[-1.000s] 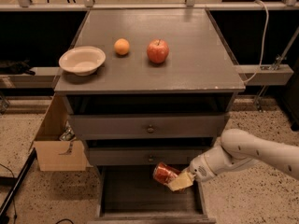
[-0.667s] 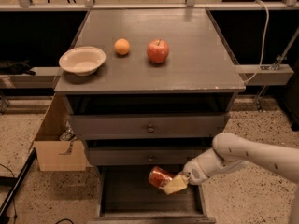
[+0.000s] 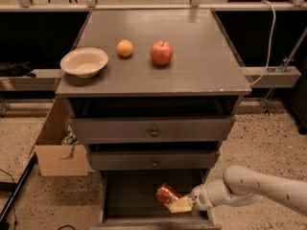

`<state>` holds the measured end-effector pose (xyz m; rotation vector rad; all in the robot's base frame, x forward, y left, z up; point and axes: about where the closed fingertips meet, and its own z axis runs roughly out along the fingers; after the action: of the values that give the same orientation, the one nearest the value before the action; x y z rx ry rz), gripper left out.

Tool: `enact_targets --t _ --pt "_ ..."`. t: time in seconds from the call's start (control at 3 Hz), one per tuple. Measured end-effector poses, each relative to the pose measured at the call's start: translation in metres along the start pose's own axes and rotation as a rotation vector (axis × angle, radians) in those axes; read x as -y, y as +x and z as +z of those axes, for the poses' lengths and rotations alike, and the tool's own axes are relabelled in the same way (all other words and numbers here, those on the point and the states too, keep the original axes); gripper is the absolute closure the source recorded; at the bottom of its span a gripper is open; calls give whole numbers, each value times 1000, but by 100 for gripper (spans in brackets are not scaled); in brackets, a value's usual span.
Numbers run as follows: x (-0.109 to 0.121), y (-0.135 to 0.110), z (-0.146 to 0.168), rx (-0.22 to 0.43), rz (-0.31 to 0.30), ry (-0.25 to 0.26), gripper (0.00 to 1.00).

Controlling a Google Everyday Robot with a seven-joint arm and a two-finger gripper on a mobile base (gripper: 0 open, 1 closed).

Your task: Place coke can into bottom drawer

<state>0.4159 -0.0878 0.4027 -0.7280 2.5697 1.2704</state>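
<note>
The coke can (image 3: pixel 166 194) is red and tilted on its side, held by my gripper (image 3: pixel 178 204) over the dark floor of the open bottom drawer (image 3: pixel 129 195). My gripper is shut on the can's lower right end. My white arm (image 3: pixel 259 188) reaches in from the right at floor level. The can is inside the drawer's outline, right of its middle; I cannot tell whether it touches the floor.
The grey cabinet top (image 3: pixel 201 56) holds a beige bowl (image 3: pixel 84 62), an orange (image 3: pixel 125 48) and a red apple (image 3: pixel 162 52). Two upper drawers (image 3: pixel 153 130) with knobs are shut. A cardboard box (image 3: pixel 55 147) stands at the left. A white cable (image 3: pixel 268 37) hangs at the right.
My gripper has moved left and down with the can, deeper into the bottom drawer. The arm has dropped lower.
</note>
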Motion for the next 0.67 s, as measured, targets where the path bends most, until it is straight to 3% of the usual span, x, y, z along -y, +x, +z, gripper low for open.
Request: enact_targets --t 0.33,0.67 --pt "44 1 6 111 73 100 100" --pt "44 1 6 111 72 102 100"
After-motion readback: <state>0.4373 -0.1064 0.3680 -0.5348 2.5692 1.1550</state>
